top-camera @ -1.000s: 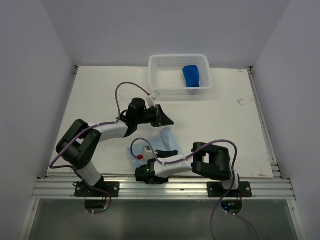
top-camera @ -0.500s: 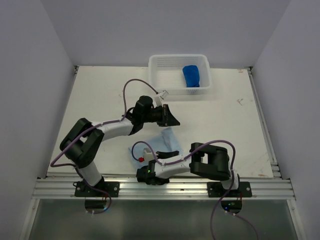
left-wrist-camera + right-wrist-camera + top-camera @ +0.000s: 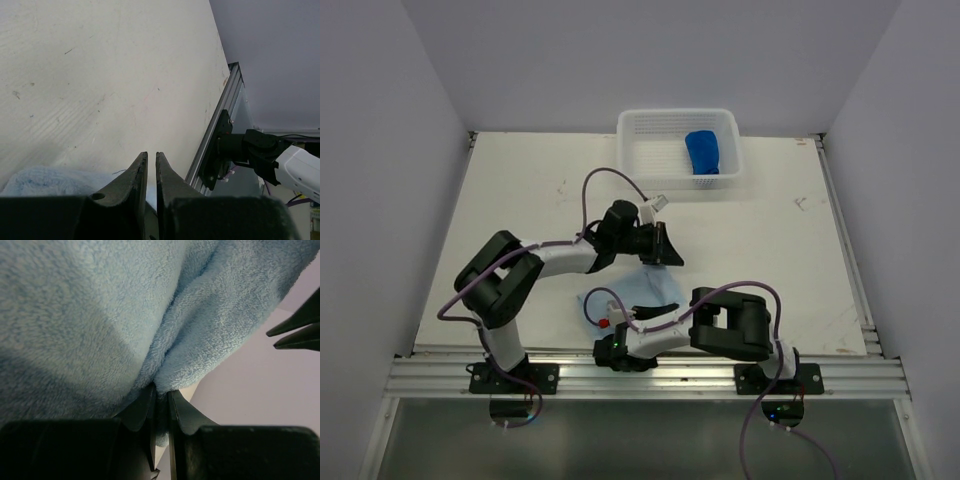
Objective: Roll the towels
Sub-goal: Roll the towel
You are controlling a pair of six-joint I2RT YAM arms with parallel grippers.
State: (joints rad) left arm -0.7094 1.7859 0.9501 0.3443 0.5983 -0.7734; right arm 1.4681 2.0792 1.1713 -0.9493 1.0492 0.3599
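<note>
Top external view: a pale towel [image 3: 638,288] lies crumpled on the table [image 3: 770,260], toward its near edge. A dark towel [image 3: 703,152] sits in the basket [image 3: 650,182] at the far edge. The right gripper [image 3: 161,393] is clamped on a fold of the pale towel. The left gripper [image 3: 152,156], at the pale towel's far side, has its fingers almost together with nothing between the tips.

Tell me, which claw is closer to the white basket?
Left. The left gripper hovers a short way in front of the white basket; the right gripper is farther back toward the arm bases, pinching the pale blue towel.
</note>
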